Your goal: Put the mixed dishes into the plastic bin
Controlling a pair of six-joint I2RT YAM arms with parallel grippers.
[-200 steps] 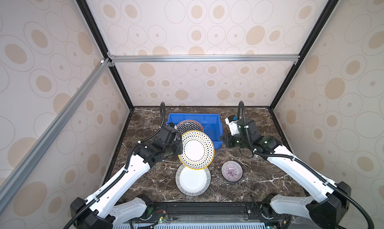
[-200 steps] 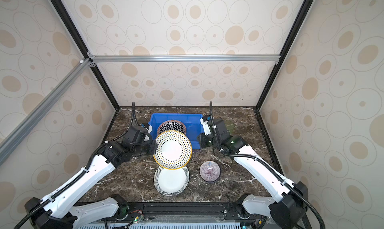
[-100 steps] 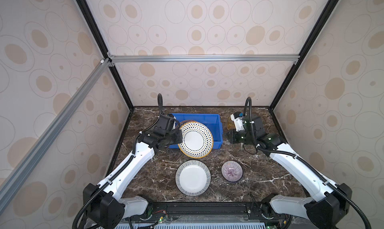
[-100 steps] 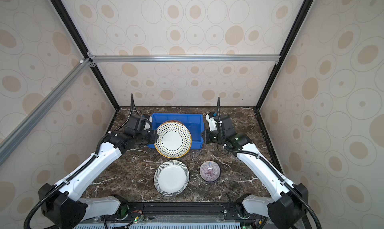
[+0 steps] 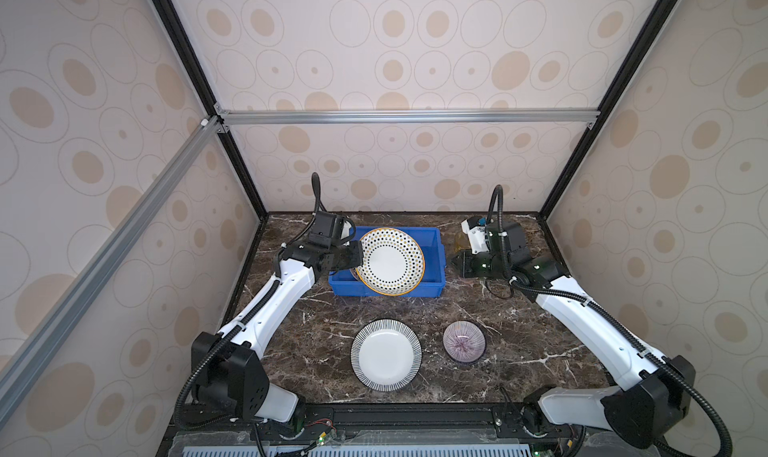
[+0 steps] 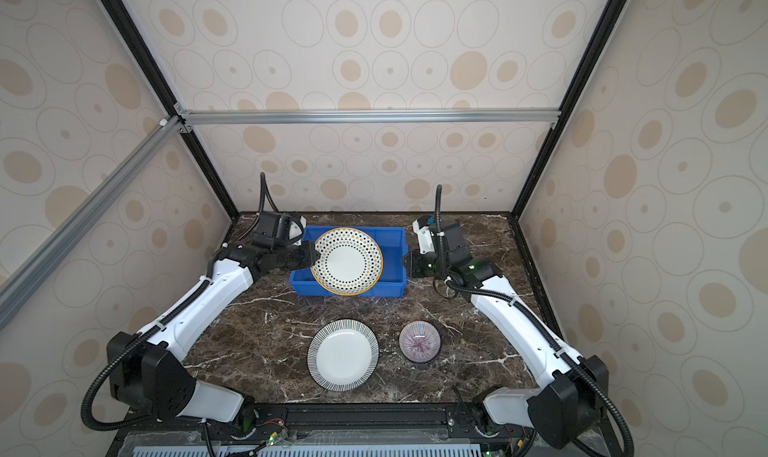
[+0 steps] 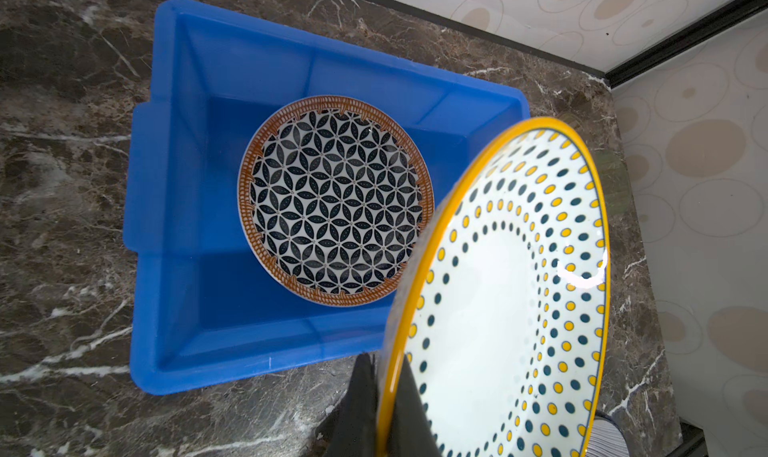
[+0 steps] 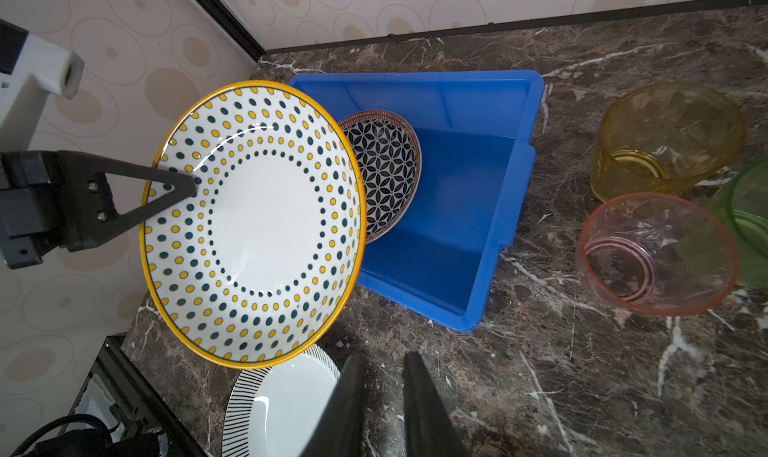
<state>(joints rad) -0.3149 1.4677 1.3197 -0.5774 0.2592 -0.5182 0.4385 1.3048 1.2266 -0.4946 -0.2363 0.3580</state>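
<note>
One second earlier the dotted plate [image 5: 390,261] hung above the striped plate [image 5: 386,354]. It was then tilted over the blue bin [image 5: 434,264] and the lattice plate [image 7: 336,210] inside, its rim clenched in the left gripper [image 5: 357,256], so release looked close. The right gripper [image 8: 383,357], slightly parted and empty, had drawn aside. The purple bowl [image 5: 464,342] and the tumblers [image 8: 656,251] waited on the dark marble tabletop [image 5: 519,351], between oval-patterned walls [image 5: 415,60].
</note>
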